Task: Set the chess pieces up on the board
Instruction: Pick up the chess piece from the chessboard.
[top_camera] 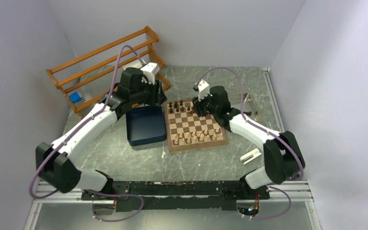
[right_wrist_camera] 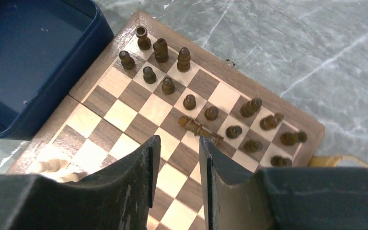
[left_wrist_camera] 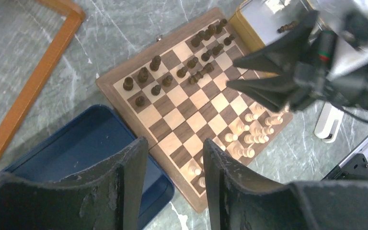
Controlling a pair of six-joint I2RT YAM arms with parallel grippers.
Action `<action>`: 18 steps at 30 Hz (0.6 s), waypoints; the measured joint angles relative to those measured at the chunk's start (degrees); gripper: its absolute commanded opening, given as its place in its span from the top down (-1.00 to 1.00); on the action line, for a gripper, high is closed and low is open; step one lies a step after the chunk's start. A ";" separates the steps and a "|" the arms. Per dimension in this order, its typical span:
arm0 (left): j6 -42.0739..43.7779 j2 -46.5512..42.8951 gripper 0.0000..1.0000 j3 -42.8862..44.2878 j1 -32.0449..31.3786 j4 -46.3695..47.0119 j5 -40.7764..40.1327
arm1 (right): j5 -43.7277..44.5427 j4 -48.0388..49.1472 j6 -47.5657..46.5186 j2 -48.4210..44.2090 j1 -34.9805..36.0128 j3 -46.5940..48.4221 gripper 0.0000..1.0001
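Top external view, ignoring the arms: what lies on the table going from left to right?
small blue block → dark blue tray → chessboard → small white object

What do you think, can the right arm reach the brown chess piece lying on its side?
Probably yes. The right gripper hangs just short of the fallen piece, jaws open and empty, nothing in between. Standing pieces crowd close beside it, so it might bump them.
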 measured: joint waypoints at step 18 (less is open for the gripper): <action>2.75 -19.32 -0.07 -16.37 -0.04 3.69 -9.42 | -4.83 -18.93 -26.91 19.02 -0.48 14.78 0.34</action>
